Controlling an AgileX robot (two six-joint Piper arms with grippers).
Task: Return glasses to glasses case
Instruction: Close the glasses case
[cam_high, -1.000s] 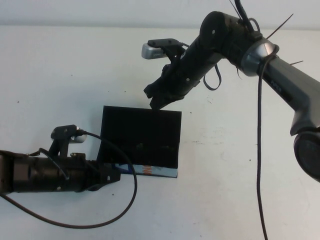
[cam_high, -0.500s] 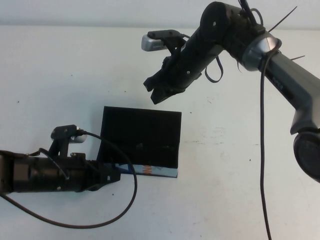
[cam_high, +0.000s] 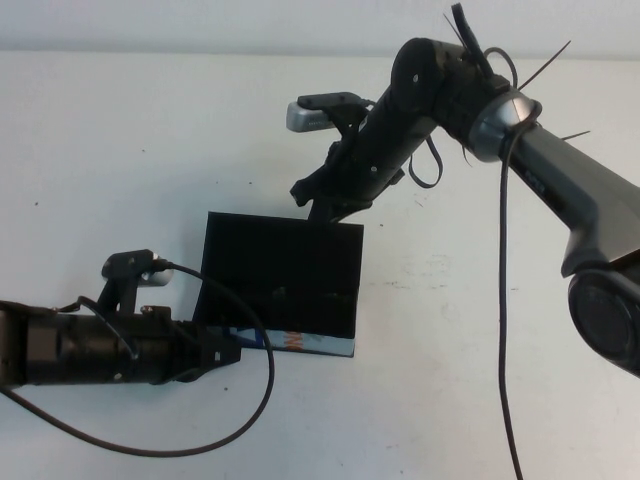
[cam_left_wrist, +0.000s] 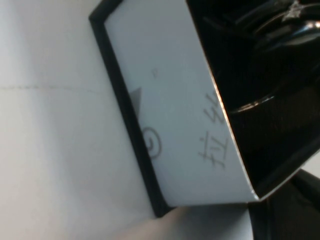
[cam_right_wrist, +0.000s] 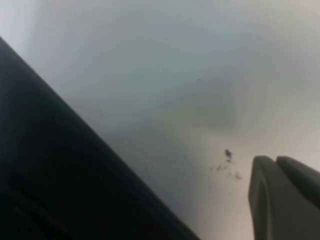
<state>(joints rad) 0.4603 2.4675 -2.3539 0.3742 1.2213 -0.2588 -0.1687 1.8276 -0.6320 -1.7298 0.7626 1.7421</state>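
Looks like a robotics lab or test bench: bare white tabletop (cam_high: 120, 150), plain pale wall strip along the frame's top, loose black cable (cam_high: 255, 400) lower left.

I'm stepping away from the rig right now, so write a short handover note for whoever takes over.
Left gripper: low at the near left corner of the glasses case, by its printed front; whether it grips the case cannot be told.
Right gripper: shut and empty, just above the case's far edge.
Glasses: dark frames show inside the open case in the left wrist view.
Done: the glasses appear to be in the case.
Left: probably closing the flap lid, then backing both arms away. Confirm that the glasses sit fully inside first.
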